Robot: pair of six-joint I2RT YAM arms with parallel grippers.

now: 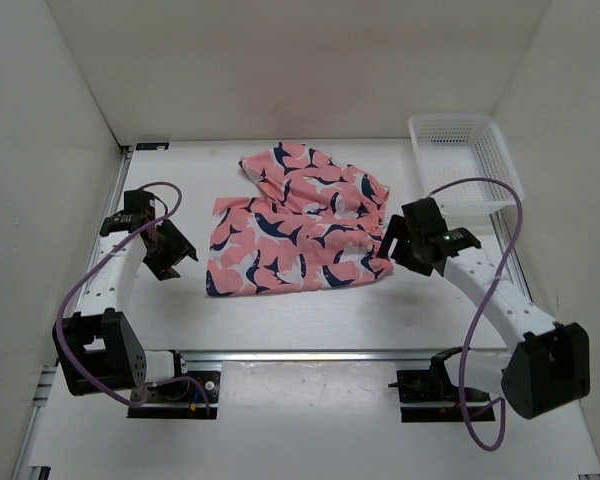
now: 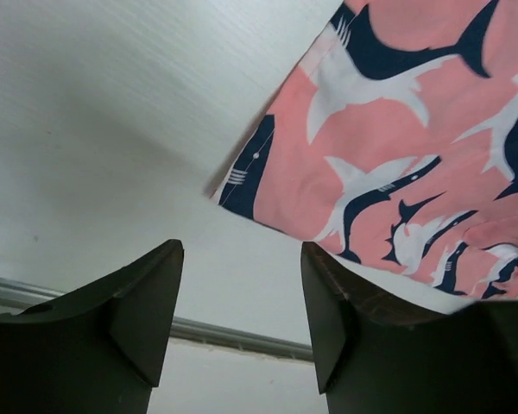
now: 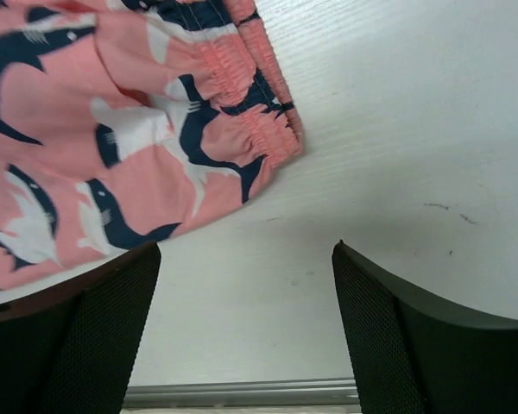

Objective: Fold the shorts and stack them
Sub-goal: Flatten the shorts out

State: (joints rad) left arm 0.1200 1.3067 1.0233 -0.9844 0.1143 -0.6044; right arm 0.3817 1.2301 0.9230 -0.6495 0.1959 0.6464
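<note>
The salmon-pink shorts [image 1: 295,225] with navy-and-white sharks lie partly spread and rumpled on the white table, at the middle. A leg hem corner shows in the left wrist view [image 2: 397,155]; the gathered waistband corner shows in the right wrist view [image 3: 147,121]. My left gripper [image 1: 172,252] is open and empty, just left of the shorts, its fingers [image 2: 138,302] above bare table. My right gripper [image 1: 398,245] is open and empty at the shorts' right edge, above bare table next to the waistband.
A white plastic mesh basket [image 1: 458,165] stands at the back right. A metal rail [image 1: 340,355] runs along the table's near edge. White walls close in the left, back and right sides.
</note>
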